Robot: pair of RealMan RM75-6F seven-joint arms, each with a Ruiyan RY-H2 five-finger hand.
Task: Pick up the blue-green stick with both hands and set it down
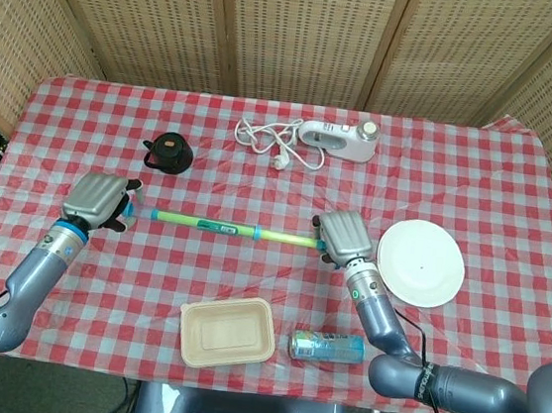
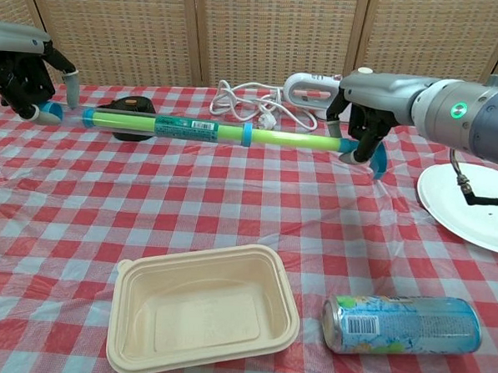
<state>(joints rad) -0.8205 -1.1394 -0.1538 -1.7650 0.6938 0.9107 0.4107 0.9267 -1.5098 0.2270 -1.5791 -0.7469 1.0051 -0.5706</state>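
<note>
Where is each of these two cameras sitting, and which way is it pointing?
Head view: high above the near table edge, looking steeply down on the red checked tablecloth; both forearms show, the left robot hand and the right robot hand gripping the ends of the blue-green stick.
Chest view: low at the near edge, facing across the table toward the wicker screen; only the hands and right forearm show.
Shared: stick, both hands, takeaway tray, can, plate.
</note>
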